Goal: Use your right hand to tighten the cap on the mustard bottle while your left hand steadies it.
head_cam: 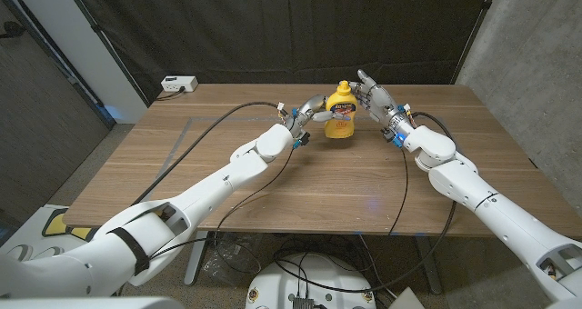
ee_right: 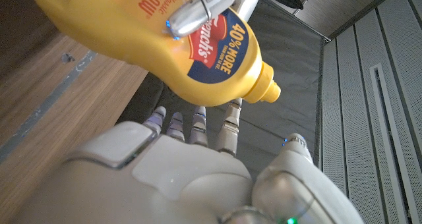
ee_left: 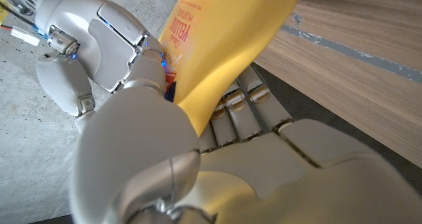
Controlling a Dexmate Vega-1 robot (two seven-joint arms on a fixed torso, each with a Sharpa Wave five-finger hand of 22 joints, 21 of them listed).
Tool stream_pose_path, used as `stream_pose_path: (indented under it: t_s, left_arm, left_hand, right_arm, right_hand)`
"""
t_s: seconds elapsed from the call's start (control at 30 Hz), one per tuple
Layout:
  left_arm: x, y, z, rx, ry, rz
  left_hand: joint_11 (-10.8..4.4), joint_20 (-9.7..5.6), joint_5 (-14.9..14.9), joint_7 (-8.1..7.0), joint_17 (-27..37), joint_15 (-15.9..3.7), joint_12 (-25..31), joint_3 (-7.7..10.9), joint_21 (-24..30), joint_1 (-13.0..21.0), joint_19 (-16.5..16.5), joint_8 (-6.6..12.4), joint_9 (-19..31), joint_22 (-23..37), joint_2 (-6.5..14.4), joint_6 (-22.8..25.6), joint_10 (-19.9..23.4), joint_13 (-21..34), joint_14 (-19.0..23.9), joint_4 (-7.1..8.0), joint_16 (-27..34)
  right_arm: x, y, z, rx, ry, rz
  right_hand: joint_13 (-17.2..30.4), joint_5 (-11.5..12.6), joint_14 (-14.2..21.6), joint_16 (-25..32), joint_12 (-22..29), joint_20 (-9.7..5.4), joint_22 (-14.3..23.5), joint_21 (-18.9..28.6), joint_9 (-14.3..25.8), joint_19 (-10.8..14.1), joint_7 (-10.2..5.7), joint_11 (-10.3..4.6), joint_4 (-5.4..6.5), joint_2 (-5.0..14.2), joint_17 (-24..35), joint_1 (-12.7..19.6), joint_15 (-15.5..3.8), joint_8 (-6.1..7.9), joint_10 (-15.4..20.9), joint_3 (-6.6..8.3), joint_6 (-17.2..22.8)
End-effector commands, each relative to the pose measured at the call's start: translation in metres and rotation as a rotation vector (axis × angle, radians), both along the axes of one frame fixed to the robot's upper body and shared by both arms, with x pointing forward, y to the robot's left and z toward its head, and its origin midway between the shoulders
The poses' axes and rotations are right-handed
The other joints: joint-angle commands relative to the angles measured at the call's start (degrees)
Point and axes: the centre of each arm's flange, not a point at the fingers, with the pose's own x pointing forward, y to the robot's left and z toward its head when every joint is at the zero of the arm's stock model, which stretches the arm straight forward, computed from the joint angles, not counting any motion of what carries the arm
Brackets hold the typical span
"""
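Both hands flank the upright French's mustard bottle (head_cam: 341,116) at the wooden table's (head_cam: 300,182) far middle: left hand (head_cam: 307,110) grips its body, right hand (head_cam: 375,94) spread open, empty, just right of the cap (head_cam: 343,87), which sits atop the bottle's vertical axis.

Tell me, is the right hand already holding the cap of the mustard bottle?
No. In the head view the right hand is open beside the cap, not gripping it.
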Motion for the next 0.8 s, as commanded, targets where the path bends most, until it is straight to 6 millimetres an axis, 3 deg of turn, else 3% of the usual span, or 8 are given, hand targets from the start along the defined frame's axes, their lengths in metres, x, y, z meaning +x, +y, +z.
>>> stream_pose_path:
  t_s: [0.03,0.33,0.57,0.8]
  left_arm:
    - [0.0036,0.0015,0.0011,-0.004,0.004,0.003]
    - [0.0067,0.0032,0.0033,-0.013,0.004,0.01]
    - [0.008,0.0011,0.006,-0.013,-0.002,0.005]
    - [0.0095,0.0017,0.0078,-0.016,-0.004,0.012]
  left_hand:
    - [-0.46,0.25,0.01,2.87,0.16,0.3,0.46,12.01,0.01,-1.04,-0.19,0.31,0.12,0.12,1.33,2.84,0.81,0.19,0.25,11.34,0.24]
    - [-0.21,0.33,0.01,2.82,0.16,0.34,0.44,12.34,-0.07,-1.21,-0.27,0.27,0.14,0.14,1.35,2.75,0.7,0.2,0.14,11.32,0.23]
    - [-0.26,0.35,0.0,2.7,0.16,0.44,0.45,12.49,-0.1,-1.32,-0.25,0.25,0.14,0.14,1.29,2.73,0.69,0.2,-0.06,11.3,0.16]
    - [-0.27,0.36,0.0,2.68,0.16,0.3,0.47,12.68,-0.13,-1.43,-0.23,0.23,0.15,0.15,1.27,2.69,0.71,0.21,0.06,11.28,0.23]
  right_arm:
    - [0.002,0.0004,-0.0003,0.0,0.008,-0.001]
    - [0.0041,-0.002,-0.0008,-0.005,0.011,-0.009]
    - [0.006,-0.0045,-0.0016,-0.011,0.018,-0.017]
    - [0.0054,-0.0083,-0.0017,-0.011,0.017,-0.026]
  right_hand:
    - [0.22,0.08,-0.24,0.34,0.37,0.47,0.05,-0.19,0.05,-10.28,-0.36,0.0,0.07,0.04,0.21,0.12,0.0,0.56,0.76,-0.04,1.36]
    - [0.21,0.11,0.34,0.57,0.89,0.52,0.06,-0.23,-0.03,-10.29,-0.57,-0.31,0.24,0.24,0.21,-0.1,-0.22,2.16,2.27,-0.05,6.46]
    - [0.21,0.11,0.64,0.66,1.06,0.6,0.07,-0.23,-0.05,-10.27,-0.54,-0.43,0.32,0.21,0.22,-0.25,-0.14,2.16,2.79,-0.11,6.82]
    - [0.19,0.12,1.1,0.76,1.32,0.57,0.08,-0.23,0.03,-10.24,0.02,-0.57,0.49,0.23,0.23,-0.54,-0.23,3.06,3.68,-0.22,9.62]
